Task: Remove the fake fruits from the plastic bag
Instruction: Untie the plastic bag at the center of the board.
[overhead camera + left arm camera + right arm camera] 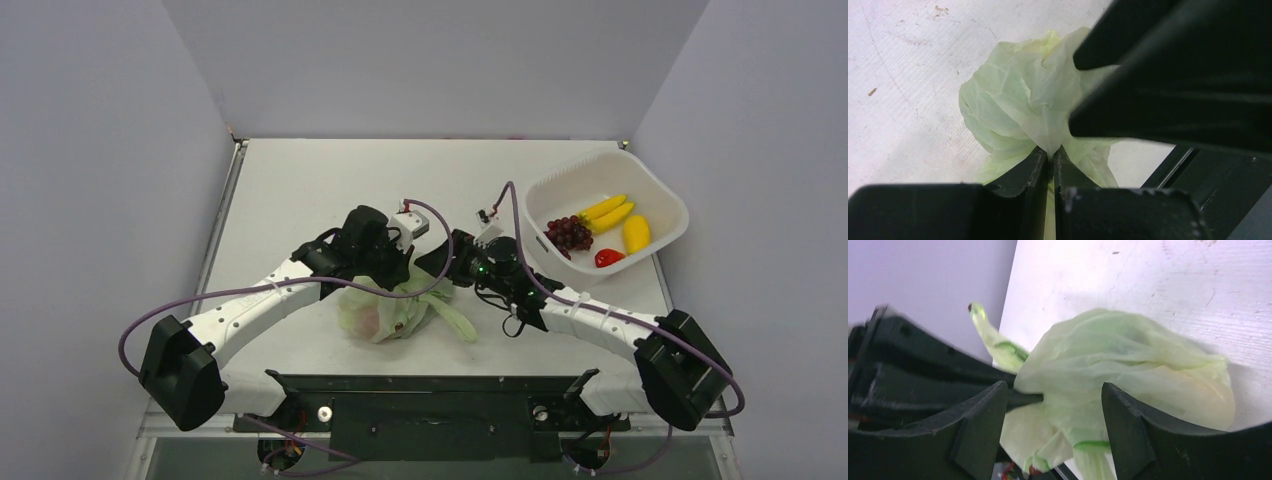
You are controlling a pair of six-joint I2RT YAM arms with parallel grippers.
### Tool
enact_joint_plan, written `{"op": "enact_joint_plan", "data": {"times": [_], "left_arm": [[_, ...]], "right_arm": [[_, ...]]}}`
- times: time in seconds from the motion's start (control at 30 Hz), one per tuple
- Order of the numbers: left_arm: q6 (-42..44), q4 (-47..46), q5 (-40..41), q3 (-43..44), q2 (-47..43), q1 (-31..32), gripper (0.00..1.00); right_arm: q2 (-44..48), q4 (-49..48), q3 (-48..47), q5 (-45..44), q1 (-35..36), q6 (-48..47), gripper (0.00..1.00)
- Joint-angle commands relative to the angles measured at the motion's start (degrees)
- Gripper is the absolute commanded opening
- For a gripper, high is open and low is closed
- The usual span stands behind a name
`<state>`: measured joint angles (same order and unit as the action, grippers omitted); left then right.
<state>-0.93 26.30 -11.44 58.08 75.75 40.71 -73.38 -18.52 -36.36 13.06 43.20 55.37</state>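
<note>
The plastic bag (392,312) is thin, crinkled film, translucent pale green, bunched into a soft rounded lump with a loop handle trailing toward 4 o'clock. It lies on the desk (290,190) close to the near edge, between the two arms. A faint warm tint shows through the film, but the shapes inside cannot be made out.

The left pincer (1050,154) has its two dark fingers pressed together on a gathered fold of the bag, the film puckering out above the tips toward 12 o'clock. The right pincer (1054,386) is spread wide at the bag's 2 o'clock side. The bag bulges into the gap between its flat-faced black fingers (1130,430). Whether they touch the film cannot be told.

A white moulded basket (662,192) with rounded corners stands well apart from the bag, toward 2 o'clock, at the desk's right edge. In it lie smooth yellow bananas (608,210), a knobbly dark purple grape bunch (568,233), a yellow oval fruit (636,233) and a small glossy red fake fruit (608,257).

The desk is matte white, scuffed and speckled with small marks. Plain pale grey walls (100,150) close it in at 9, 12 and 3 o'clock.
</note>
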Motion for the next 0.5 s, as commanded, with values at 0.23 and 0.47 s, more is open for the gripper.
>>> {"op": "enact_joint_plan", "data": {"times": [0.23,0.47], "left_arm": [[1.98,-3.35,-1.67,0.61,-0.94,-0.10,0.04],[1.55,-3.09,-2.06,1.27,0.18,0.01,0.06]], "right_arm": [[-8.51,-6.93,-3.94,3.36,-0.14,9.71,0.63],[-8.86,-4.12,-4.90,1.36,0.59,10.87,0.35]]}}
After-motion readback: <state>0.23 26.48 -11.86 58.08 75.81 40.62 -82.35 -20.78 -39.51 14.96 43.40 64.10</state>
